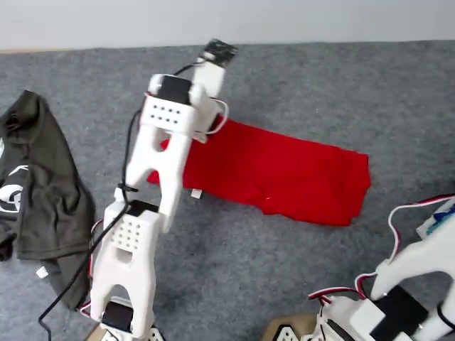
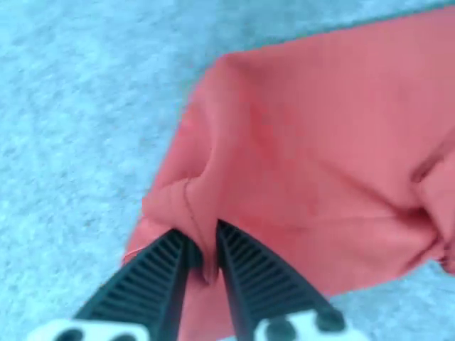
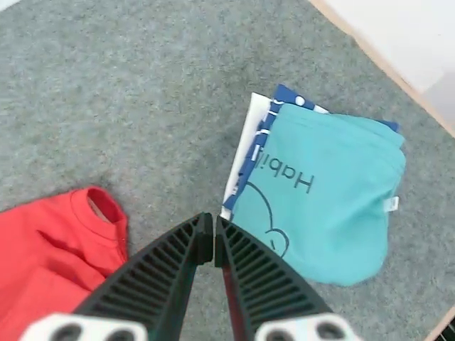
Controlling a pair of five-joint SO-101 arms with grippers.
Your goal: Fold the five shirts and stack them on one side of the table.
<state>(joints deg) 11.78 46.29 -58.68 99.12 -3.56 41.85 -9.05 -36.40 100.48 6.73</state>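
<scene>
Ribbed black fingers [image 2: 160, 273] of the left gripper [image 2: 202, 240] are pinching a crumpled fold of the soft red shirt [image 2: 313, 149]; the right gripper [image 3: 214, 222] is hanging closed, empty, near that shirt's collar.

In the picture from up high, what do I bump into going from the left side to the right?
First the dark green shirt, then the red shirt, then the right arm.

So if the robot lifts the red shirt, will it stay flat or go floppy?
Probably floppy: the red shirt wrinkles where the left hand pinches its edge. It will likely droop and drag instead of lifting flat, as it lies in soft folds. It seems thin and light.
</scene>
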